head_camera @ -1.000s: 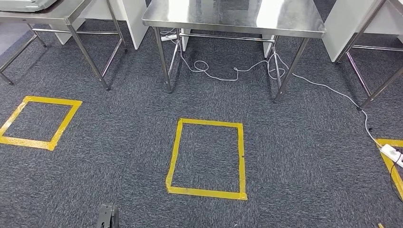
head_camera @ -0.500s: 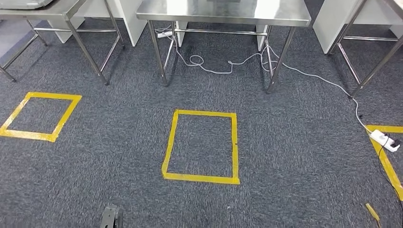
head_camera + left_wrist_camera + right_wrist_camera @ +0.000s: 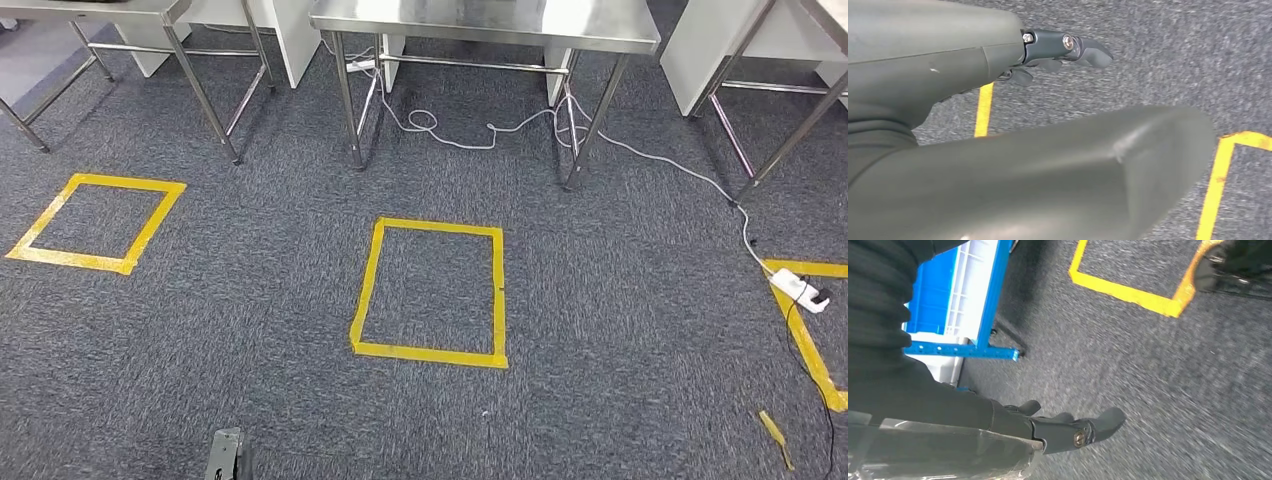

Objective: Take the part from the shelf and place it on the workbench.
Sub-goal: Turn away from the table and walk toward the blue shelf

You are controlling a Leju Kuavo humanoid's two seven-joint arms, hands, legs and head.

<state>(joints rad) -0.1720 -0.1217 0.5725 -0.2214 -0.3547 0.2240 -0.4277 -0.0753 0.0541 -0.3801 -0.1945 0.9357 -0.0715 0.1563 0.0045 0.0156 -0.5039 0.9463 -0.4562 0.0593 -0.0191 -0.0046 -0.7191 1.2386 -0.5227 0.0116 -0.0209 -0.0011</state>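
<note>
The carpet is dark grey with a fine lighter speckle, and on it at centre lies a yellow tape rectangle, with a second yellow outline toward nine o'clock. At twelve o'clock a shiny silver steel table stands over a white cable that trails toward three o'clock to a white power strip. In the right wrist view a bright blue shelf frame holds a blue and white bin, and the left hand is matt grey with darker grey fingers.
</note>
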